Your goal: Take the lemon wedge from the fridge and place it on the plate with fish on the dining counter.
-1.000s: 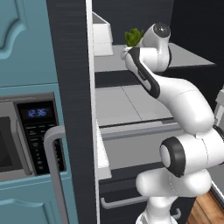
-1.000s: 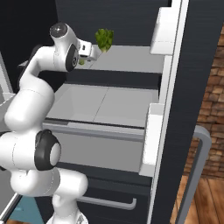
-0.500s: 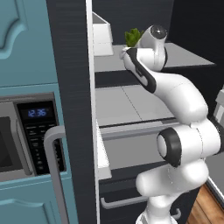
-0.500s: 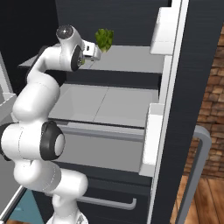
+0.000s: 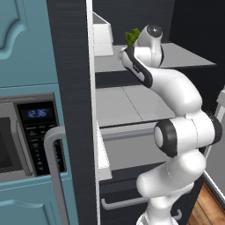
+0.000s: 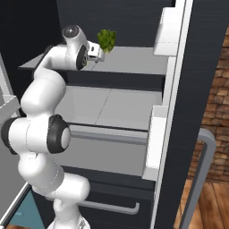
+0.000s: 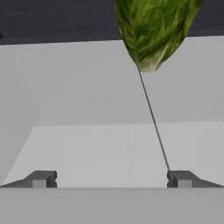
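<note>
End effector (image 7: 111, 179) fully open, empty — leafy green lettuce-like vegetable (image 7: 153, 30) ahead, apart, on the tall matte black fridge's (image 6: 197, 80) pale grey upper shelf (image 7: 87, 100).

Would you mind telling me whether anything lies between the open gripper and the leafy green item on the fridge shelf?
Nothing: in the hand view, bare pale shelf runs from the gripper to the leafy green item.
</note>
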{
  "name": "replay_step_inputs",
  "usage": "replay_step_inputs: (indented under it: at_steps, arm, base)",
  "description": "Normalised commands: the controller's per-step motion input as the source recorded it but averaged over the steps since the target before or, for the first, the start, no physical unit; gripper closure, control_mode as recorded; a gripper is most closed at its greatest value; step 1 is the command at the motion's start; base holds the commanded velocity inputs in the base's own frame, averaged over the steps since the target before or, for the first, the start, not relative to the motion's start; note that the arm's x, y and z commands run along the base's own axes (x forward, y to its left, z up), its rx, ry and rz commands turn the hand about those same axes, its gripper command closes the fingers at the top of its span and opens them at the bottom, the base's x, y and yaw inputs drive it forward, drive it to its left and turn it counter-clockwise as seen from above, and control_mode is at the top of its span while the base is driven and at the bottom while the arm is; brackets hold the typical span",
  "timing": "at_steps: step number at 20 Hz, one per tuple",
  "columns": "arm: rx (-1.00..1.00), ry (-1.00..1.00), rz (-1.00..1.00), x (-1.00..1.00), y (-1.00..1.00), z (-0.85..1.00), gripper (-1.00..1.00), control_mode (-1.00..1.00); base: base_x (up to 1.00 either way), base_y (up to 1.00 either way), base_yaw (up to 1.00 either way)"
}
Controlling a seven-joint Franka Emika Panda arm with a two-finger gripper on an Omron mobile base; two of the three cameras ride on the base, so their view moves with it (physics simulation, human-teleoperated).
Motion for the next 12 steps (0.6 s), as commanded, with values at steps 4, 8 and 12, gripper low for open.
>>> replay_step_inputs:
  at_steps: [4, 8, 12]
  arm:
    - [0.0, 0.0, 0.0, 0.0, 0.05, -0.04, -1.0, -1.0]
    - [0.01, 0.0, 0.0, 0.02, 0.01, 0.05, -1.0, -1.0]
    - [0.0, -0.05, 0.0, -0.14, 0.0, 0.15, -1.0, -1.0]
  base:
    - [0.0, 0.0, 0.0]
    - [0.0, 0.0, 0.0]
    - [0.0, 0.0, 0.0]
